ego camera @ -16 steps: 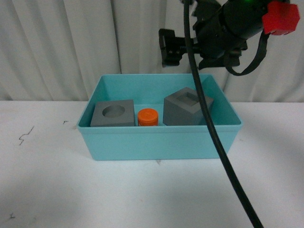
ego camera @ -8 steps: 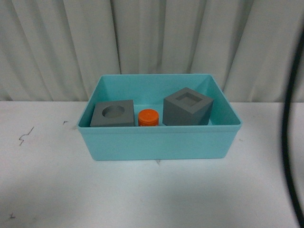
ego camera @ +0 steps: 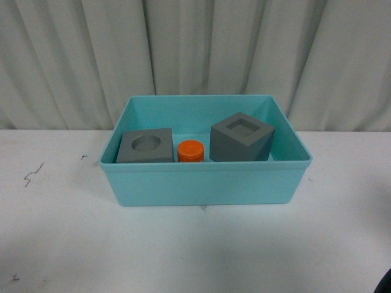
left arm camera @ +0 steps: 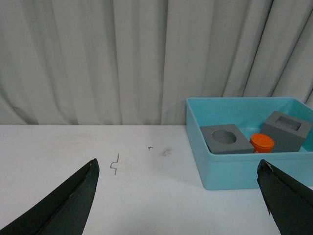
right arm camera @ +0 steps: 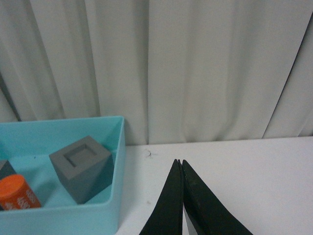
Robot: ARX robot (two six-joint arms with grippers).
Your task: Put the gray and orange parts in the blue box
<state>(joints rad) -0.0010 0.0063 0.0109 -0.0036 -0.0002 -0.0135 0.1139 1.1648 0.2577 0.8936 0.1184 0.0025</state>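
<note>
Since a second ago the right arm and its black cable have gone out of the front view, and now the blue box (ego camera: 205, 183) holds, from left to right, the gray cube with a round hole (ego camera: 145, 147), the orange cylinder (ego camera: 190, 151) and the tilted gray cube with a square hole (ego camera: 242, 137). The left gripper (left arm camera: 178, 196) has its jaws wide apart over the table (ego camera: 61, 244) left of the box, and the right gripper (right arm camera: 180, 196) has its jaws pressed together and empty, to the right of it. I think little can go wrong now: only the tilted cube may settle flat, or an arm moving back could push the box.
</note>
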